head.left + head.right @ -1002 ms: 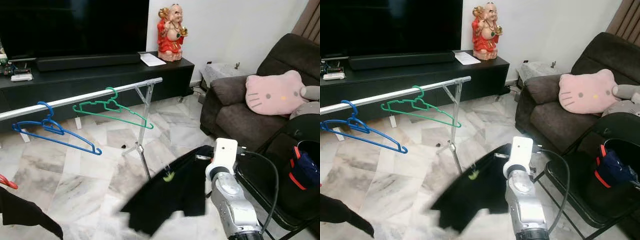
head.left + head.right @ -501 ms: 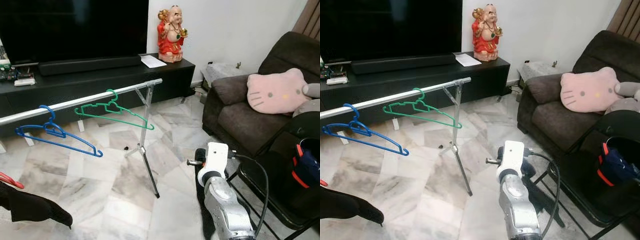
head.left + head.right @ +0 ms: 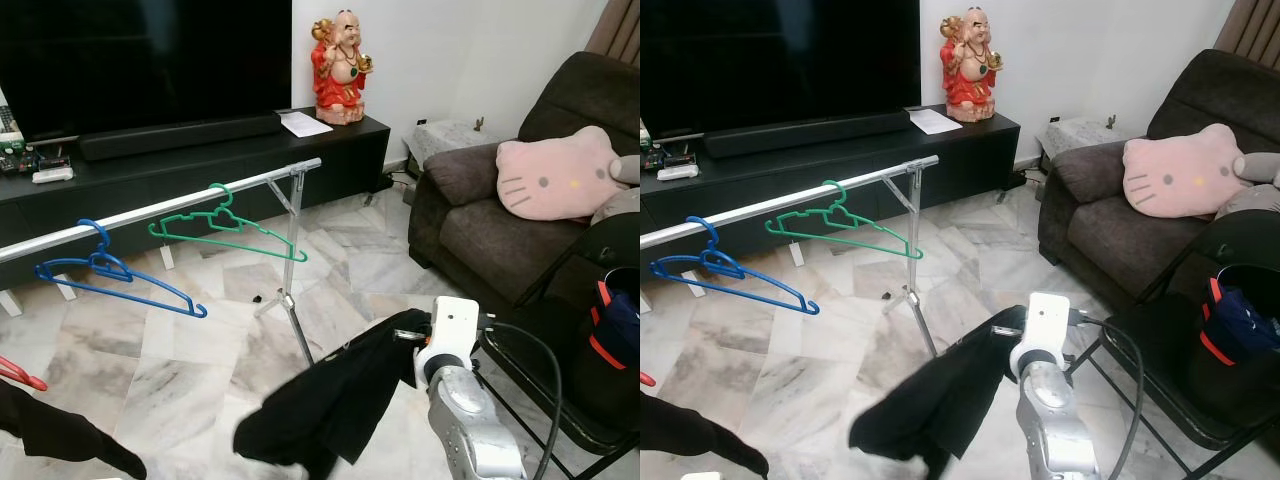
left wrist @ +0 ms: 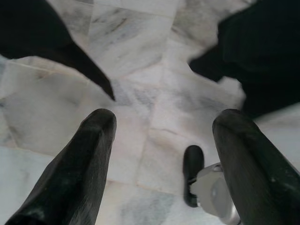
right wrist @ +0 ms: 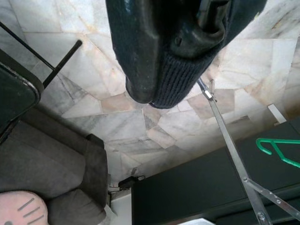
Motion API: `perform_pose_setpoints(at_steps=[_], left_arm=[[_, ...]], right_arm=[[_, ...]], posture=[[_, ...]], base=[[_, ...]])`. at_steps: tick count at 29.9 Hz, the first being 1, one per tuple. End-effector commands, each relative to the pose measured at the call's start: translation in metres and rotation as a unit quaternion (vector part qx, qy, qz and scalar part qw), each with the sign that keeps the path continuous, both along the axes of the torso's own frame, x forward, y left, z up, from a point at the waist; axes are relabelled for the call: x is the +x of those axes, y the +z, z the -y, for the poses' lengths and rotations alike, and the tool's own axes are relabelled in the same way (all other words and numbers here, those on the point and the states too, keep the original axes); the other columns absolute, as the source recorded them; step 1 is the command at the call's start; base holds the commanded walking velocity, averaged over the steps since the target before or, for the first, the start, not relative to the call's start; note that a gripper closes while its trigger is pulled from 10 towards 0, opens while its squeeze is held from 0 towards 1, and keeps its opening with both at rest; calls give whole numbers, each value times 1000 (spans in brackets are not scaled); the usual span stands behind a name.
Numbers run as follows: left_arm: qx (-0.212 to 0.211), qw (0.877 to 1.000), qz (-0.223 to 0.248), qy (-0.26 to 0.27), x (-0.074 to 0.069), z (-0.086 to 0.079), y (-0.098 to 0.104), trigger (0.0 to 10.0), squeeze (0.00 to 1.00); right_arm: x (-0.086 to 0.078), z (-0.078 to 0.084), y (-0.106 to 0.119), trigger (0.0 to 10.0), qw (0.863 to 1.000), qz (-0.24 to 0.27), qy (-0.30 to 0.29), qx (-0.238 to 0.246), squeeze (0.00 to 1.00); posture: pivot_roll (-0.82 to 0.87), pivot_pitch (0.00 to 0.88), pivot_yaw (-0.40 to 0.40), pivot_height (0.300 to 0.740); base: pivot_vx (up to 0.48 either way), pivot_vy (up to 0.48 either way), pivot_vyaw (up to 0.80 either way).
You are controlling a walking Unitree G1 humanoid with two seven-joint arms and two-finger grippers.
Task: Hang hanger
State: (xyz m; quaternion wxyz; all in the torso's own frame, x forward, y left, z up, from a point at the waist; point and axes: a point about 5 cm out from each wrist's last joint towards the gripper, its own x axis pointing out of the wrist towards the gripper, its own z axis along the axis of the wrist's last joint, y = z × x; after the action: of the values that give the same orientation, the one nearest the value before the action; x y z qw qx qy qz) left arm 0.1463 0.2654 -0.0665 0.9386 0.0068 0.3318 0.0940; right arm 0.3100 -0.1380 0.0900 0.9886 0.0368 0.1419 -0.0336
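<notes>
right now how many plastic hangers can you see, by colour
blue plastic hanger on the silver rail: 1
green plastic hanger on the rail: 1
red plastic hanger, partly visible at the frame edge: 1
total: 3

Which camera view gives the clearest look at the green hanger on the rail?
The left eye view: the whole green hanger shows, hooked on the rail. The right eye view shows it about as well. The right wrist view catches part of it at the edge.
</notes>
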Motion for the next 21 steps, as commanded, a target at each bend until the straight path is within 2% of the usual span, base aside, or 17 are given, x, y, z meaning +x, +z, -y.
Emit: perform_pose_setpoints(at_steps=[1, 6, 8, 10, 21], left_arm=[[-4, 1000, 2, 6, 3, 2, 0, 10000, 0], [-7, 1000, 5, 18, 4, 6, -1, 10000, 0], [-11, 1000, 10, 26, 4, 8, -1, 10000, 0], [-11, 1000, 11, 24, 5, 10, -1, 10000, 0], [-12, 999, 37, 26, 12, 12, 3, 10000, 0]], right_arm=[[6, -1, 13, 10000, 999, 32, -1, -5, 0], [9, -11, 18, 10000, 999, 36, 31, -3, 0], [10, -12, 19, 10000, 998, 37, 40, -6, 0], [11, -12, 20, 10000, 999, 36, 35, 6, 0], [12, -9, 18, 10000, 999, 35, 42, -2, 0]], posture=[[110, 0, -20, 740], [114, 0, -56, 740], [114, 0, -62, 740], [111, 0, -64, 740], [106, 0, -68, 740]], base=[[0, -379, 481], [0, -366, 800], [0, 0, 613], [0, 0, 0], [0, 0, 0]])
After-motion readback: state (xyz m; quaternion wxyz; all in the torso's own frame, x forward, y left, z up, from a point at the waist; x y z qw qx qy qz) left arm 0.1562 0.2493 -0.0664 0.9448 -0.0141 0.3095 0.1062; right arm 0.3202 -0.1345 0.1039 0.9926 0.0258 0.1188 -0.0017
